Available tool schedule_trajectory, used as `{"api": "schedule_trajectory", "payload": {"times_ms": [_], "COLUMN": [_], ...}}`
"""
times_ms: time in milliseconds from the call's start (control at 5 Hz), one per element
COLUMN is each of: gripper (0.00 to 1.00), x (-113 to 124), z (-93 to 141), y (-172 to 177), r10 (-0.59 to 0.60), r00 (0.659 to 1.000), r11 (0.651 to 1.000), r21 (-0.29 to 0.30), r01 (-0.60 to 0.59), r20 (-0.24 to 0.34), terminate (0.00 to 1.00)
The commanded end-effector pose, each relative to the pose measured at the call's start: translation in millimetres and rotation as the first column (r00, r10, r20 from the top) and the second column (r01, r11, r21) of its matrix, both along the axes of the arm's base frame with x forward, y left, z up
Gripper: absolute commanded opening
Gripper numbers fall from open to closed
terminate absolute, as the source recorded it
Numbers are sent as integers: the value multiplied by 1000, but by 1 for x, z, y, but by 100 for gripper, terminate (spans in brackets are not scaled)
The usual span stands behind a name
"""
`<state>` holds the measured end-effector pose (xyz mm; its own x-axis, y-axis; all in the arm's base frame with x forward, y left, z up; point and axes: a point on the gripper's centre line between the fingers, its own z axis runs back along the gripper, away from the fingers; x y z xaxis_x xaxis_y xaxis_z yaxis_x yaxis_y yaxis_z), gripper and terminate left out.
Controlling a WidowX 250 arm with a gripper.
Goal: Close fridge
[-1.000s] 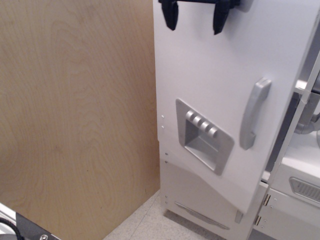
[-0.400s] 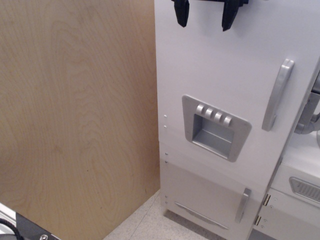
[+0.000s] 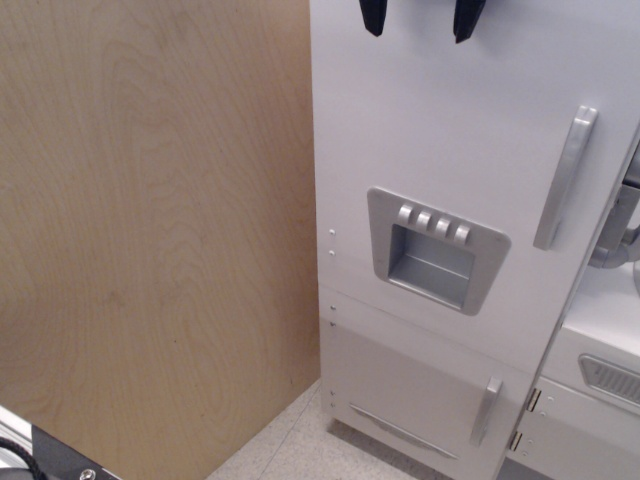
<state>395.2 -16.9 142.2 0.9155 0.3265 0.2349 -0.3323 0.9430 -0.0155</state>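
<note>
**Fridge door seen flush against its white cabinet**

Fridge [image 3: 450, 150], a tall white toy cabinet, was seen filling the right half of the single view, standing just beside a large upright panel of pale birch plywood [image 3: 150, 230] on its left. Its large upper door was seen lying flat against the cabinet front, with no gap made out along the left edge. A vertical silver bar handle [image 3: 565, 178] was mounted near the door's right edge, and a grey recessed dispenser panel [image 3: 435, 250] with a row of four small round buttons was set below the door's middle.

The black two-fingered gripper [image 3: 418, 18] was seen at the top edge of the view, in front of the upper part of the door. Only the two dark fingertips [image 3: 373, 16] were shown, and they were held apart with bare white door visible between them; nothing was clamped. Whether the tips were touching the door could not be told.

Below the large door, a smaller white door with a short silver handle [image 3: 487, 410] was seen closed as well. To the right, a white unit with a grey vent [image 3: 610, 380] was partly shown (cut off by the frame). A strip of speckled grey floor [image 3: 290, 450] was visible at the bottom.
</note>
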Motion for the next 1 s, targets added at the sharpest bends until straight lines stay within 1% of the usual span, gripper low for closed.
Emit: {"api": "schedule_trajectory", "payload": {"times_ms": [0,200,400,600,800], "gripper": [100,100,100,100,100], "x": [-8,-50,-84,-84,-84], "z": [18,14,9,9,9], "y": [0,-3,-5,-5,-5], "r10": [-17,-67,-113,-113,-113], "r00": [998,998,993,993,993], "r11": [1000,998,994,994,994], "r21": [-5,-19,-8,-8,-8], "r01": [17,67,113,113,113], "r20": [59,17,-11,-11,-11], "terminate": [0,0,0,0,100]}}
